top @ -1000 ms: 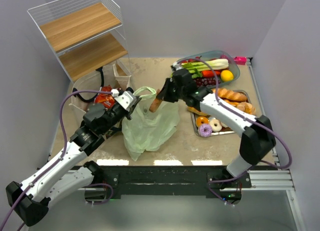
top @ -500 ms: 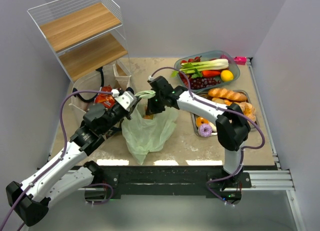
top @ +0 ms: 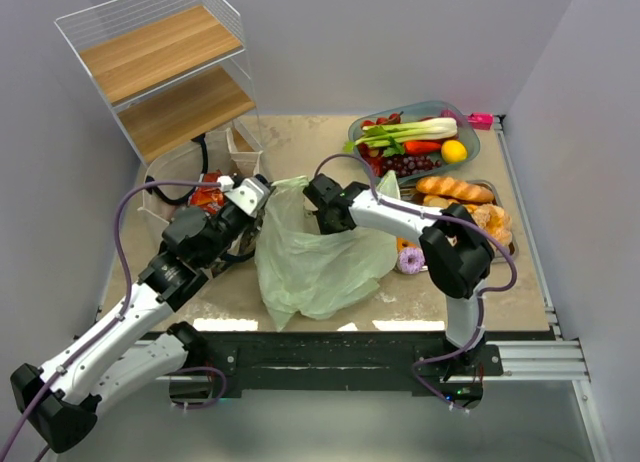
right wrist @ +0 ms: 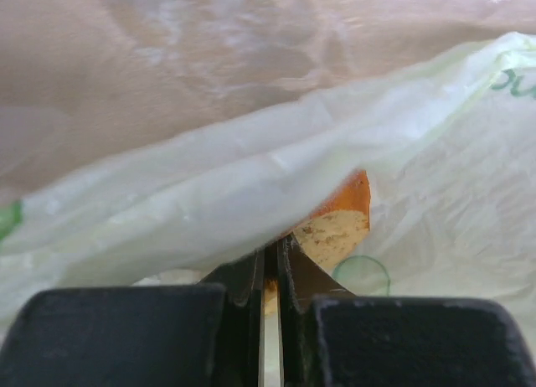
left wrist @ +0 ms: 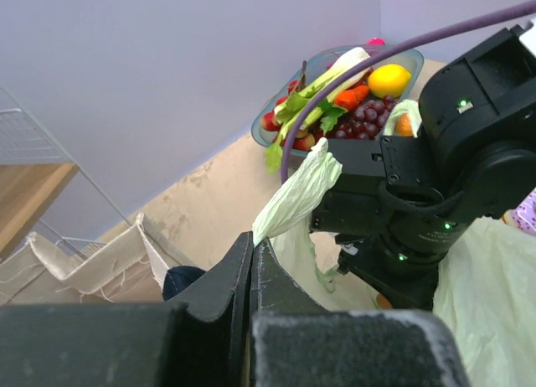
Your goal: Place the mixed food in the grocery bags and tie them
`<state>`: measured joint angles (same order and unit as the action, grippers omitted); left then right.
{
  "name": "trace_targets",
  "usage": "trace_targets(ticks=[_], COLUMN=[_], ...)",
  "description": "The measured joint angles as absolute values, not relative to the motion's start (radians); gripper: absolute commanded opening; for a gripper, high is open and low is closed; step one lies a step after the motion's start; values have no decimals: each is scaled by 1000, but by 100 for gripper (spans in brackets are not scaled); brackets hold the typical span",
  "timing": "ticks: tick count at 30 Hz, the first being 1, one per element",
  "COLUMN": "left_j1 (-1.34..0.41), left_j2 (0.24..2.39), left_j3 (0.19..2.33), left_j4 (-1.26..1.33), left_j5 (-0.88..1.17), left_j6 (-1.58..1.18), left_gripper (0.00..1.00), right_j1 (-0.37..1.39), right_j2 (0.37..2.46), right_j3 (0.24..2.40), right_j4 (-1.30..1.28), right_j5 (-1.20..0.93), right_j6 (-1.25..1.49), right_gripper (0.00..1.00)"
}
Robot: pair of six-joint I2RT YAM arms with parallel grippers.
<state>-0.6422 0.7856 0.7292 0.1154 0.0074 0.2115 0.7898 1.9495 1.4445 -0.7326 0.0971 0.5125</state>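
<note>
Pinching a handle strip of the pale-green bag [top: 320, 267], the left gripper [top: 258, 195] is holding that edge lifted off the counter [top: 300, 142]. In the left wrist view its jaws are pressing fully together on the thin film.

The right gripper [top: 322, 210] is reaching into the bag mouth from the right, with film draping over its wrist. In the right wrist view its jaws are sitting almost closed, gripping the edge of an orange-brown bread piece [right wrist: 335, 224]. The piece is lying under a fold of film, inside the bag. The bag body is spreading across the counter middle toward the near edge.

Behind the right arm a clear tub [top: 474, 134] is holding a leek [top: 415, 130], red pepper [top: 422, 147], grapes [top: 408, 165] and a lemon [top: 454, 151]. Just right of the bag a metal tray [top: 503, 244] is carrying bread loaves [top: 455, 189] and a purple doughnut [top: 410, 260].

Red snack packets [top: 208, 195] are showing just behind the left gripper, by the beige tote [left wrist: 92, 257]; can't tell if they are inside it. A wire shelf rack [top: 160, 72] is standing at the far left corner.
</note>
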Motion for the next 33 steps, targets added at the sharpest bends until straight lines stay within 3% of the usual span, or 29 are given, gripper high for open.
trace_targets(ticks=[5,8,11,12,14,21,28,33], left_j1=[-642,-642,-642,-642,-642,-642,-642,-642], left_j2=[828,846,852,852,847,798,830,849], left_j3=[771,775,775,775,775,753,720,719], left_j4=[142,173,185,188,195,202,197,197], left_j5=[-7,-29,-49,-53,-57,-57,-42,-27], left_j6=[237,259,281,282,289,284,264,252], left_gripper=[0,0,0,0,0,0,0,0], right_j1=[767,729,679,665,641,622,628,625], right_j2=[1949,1949,1944,1938,1922,1779,1504,1333], right_j3=[1454,1489,1519,1521,1521,1500,1450,1427], right_j4=[-743,-738,-711,-701,-686,-635,-606,-612], right_j5=[168,171,175,176,180,146,34,65], right_j6=[522,530,542,545,552,528,499,505], right_gripper=[10,21,53,79,92,96,99,99])
